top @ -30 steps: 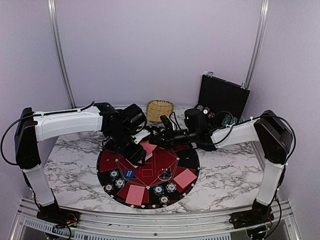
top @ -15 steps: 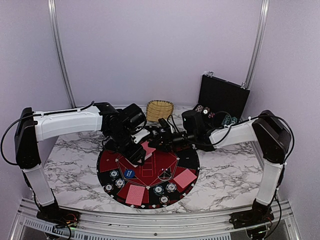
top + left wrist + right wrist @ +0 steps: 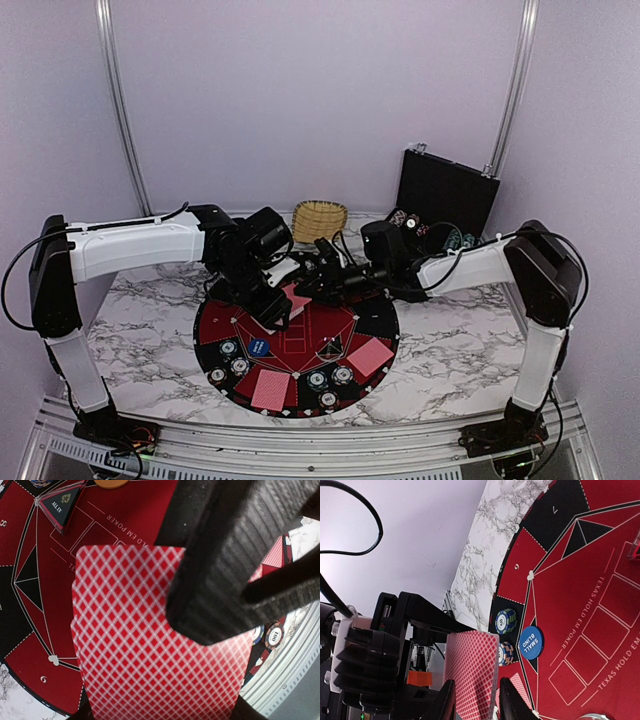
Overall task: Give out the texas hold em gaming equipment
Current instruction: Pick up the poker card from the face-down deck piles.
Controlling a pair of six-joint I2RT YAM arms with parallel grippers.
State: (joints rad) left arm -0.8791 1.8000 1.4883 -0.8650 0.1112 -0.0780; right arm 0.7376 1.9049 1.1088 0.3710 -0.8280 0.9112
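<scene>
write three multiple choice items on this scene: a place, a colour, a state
1. Where does the blue button lie? A on the mat B in the basket C in the case
2. What colour are the backs of the cards? A blue B green C red
3. How is the left end effector? A open, empty B shut on cards C out of view
A: it sits on the mat beside chips. C: red lattice backs. B: it clamps the cards.

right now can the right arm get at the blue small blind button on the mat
Probably not directly: the left claw, shut on the red-backed cards, hangs close by the right claw; the blue button itself lies uncovered.
</scene>
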